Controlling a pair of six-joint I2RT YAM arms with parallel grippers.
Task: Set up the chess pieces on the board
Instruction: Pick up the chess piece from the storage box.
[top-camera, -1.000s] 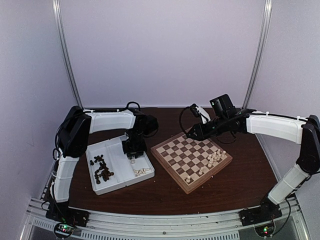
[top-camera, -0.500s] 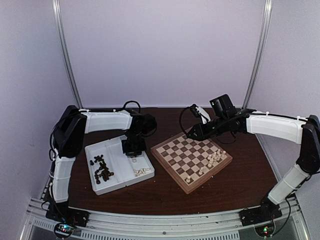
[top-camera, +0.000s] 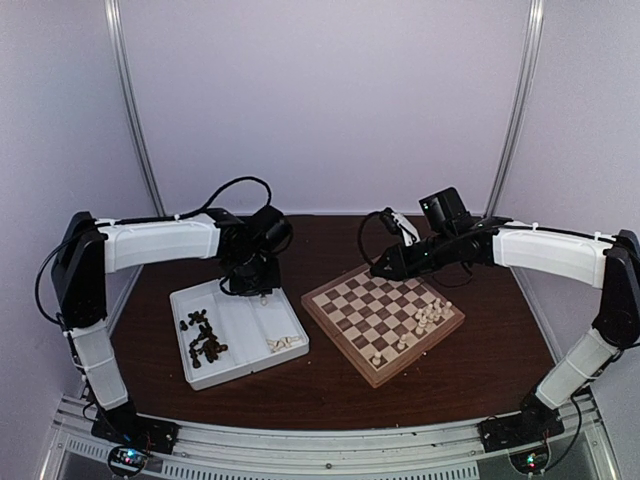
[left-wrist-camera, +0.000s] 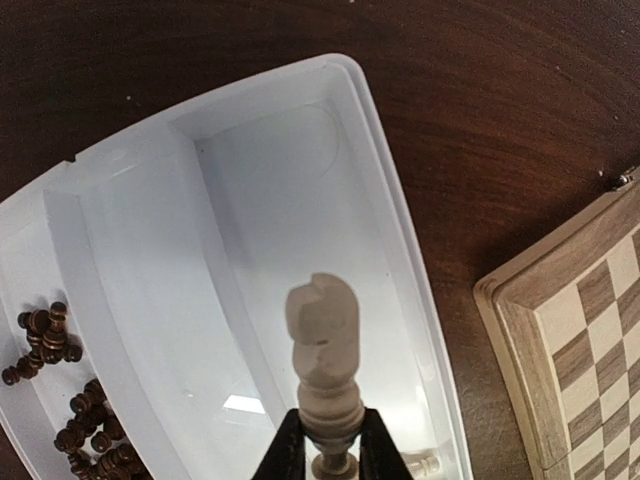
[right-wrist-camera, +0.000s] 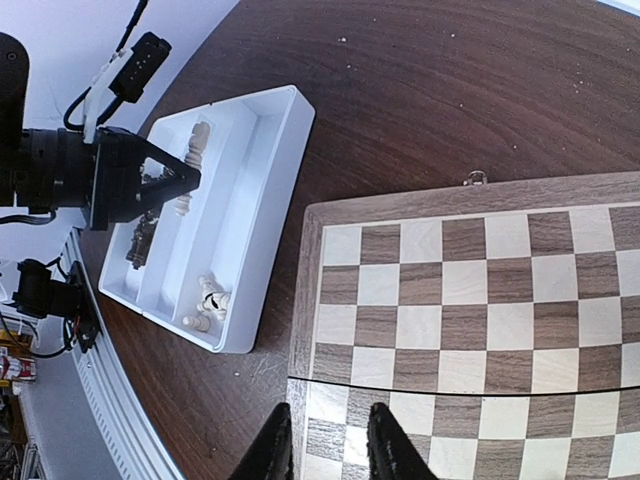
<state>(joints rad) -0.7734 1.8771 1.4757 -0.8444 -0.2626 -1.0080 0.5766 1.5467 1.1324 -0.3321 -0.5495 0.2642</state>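
Nearest to us, at the near edge of the table (top-camera: 330, 398), the left arm's base (top-camera: 135, 432) sits by the near left corner and the right arm's base (top-camera: 515, 430) by the near right corner. Just beyond, on the left half of the table, lies the white tray (top-camera: 232, 376), set at a slant, with 3 compartments. Its left compartment holds a heap of dark brown pieces (top-camera: 204, 338). In the near right corner of its right compartment lie a few cream pieces (top-camera: 283, 343), tipped on their sides.

To the right of the tray and apart from it, near the middle of the table, sits the board (top-camera: 352, 318), turned so that 1 corner points at the near edge. A cream cluster (top-camera: 430, 318) of pieces stands by the board's right corner, and 2 more cream pieces stand alone along its near right edge.

Over the far end of the tray's right compartment hangs the left gripper (top-camera: 258, 293). Its jaws are closed on a cream knight (left-wrist-camera: 322, 345). In the wrist view we see the 2 fingertips (left-wrist-camera: 285, 455) pinching the knight's foot, its head pointing away from them, with the tray floor behind it.

Farther back, the right gripper (top-camera: 378, 270) hovers above the far side of the board. Its jaws stand a narrow gap apart with nothing between them, and we see the checkered squares through the gap.
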